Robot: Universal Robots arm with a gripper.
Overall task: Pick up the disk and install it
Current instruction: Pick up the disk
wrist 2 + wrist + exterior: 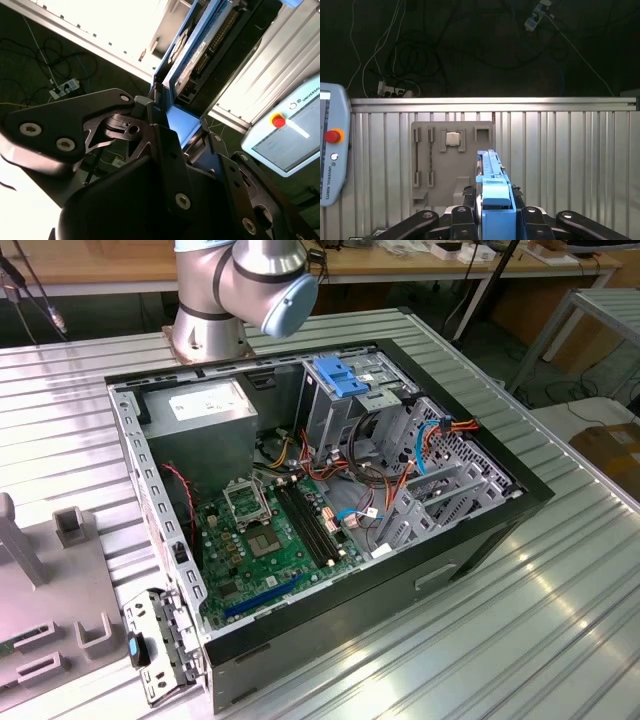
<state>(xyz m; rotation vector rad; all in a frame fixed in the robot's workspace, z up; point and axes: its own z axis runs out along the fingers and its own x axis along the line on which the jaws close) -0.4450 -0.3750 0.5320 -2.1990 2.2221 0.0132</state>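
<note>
An open desktop computer case [330,510] lies on its side on a ribbed metal table [560,620], seen from above in the exterior view. Inside it are a green motherboard [270,540], a grey power-supply box [205,410] towards the exterior view's left, and a metal drive cage topped by a blue plastic bracket [340,375] with red and orange cables running beside it. The robot arm's silver base and blue-capped joint [240,290] stand behind the case. In both wrist views the black gripper [493,196] has its jaws closed tightly on the disk [491,172], one finger [469,194] on each side of its blue plastic frame. The disk is therefore in the gripper, outside the case, and is seen edge-on, so that its thin metal body and blue rail run straight away from the camera. In the first wrist view it is seen against the ribbed table and the edge of a grey fixture plate [432,165] that carries a small square chip [452,138]. A pale blue control tablet [330,160] with a red button [333,136] lies on the table well apart from the plate. Beyond the table edge the dark floor holds loose cables and a power strip [395,89]. In the second wrist view the circuit-board side of the disk, edged in blue, extends out from between the fingers.
</note>
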